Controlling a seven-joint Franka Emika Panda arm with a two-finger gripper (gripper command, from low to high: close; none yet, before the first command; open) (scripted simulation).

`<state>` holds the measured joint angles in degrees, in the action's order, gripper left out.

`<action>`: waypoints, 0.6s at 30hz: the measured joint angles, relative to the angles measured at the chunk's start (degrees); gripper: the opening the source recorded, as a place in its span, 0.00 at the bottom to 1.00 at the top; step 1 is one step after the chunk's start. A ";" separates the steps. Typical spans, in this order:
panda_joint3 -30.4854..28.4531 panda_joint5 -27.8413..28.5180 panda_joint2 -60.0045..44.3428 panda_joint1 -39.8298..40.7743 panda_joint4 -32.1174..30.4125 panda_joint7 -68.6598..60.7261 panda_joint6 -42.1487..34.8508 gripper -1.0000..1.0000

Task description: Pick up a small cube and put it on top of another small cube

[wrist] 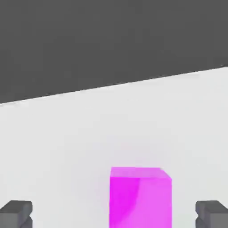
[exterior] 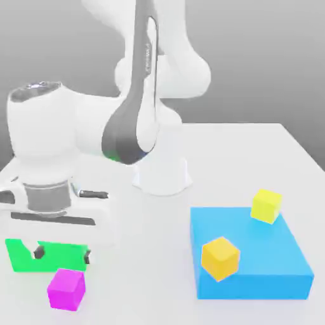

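Note:
The small magenta-pink cube [exterior: 66, 289] sits on the white table near the front, at the exterior view's left. My gripper [exterior: 62, 255] hangs just above and slightly behind it, open, with nothing held. In the hand view the small cube [wrist: 140, 198] lies on the table between the two grey fingertips [wrist: 16, 213], a little nearer one of them, and my gripper [wrist: 113, 216] stands wide around that span. An orange cube [exterior: 220, 258] and a yellow cube [exterior: 266, 205] rest on top of a big blue block [exterior: 266, 266].
A flat green block [exterior: 25, 255] lies right behind the gripper, partly covered by its fingers. The arm's white base [exterior: 162, 174] stands at the table's middle. The table's front edge runs close below the magenta cube.

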<state>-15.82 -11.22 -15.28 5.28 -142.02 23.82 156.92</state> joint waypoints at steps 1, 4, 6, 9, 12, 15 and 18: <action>0.78 -1.00 -2.08 0.69 0.31 -0.83 1.48 0.50; 4.44 -4.32 -8.25 3.76 1.52 -3.43 6.20 0.00; 4.44 -4.31 -8.25 3.76 1.53 -3.42 6.19 0.00; 4.45 -4.25 -8.25 3.77 1.53 -3.36 6.12 0.00; 3.98 -3.61 -7.37 3.44 1.32 -2.91 5.48 0.00; 1.25 0.06 -1.70 1.49 0.07 -0.15 1.15 0.00; -1.61 2.49 4.21 1.80 -0.69 3.49 -4.00 0.00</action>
<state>-17.42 -8.73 -11.08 7.08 -142.71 27.31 152.92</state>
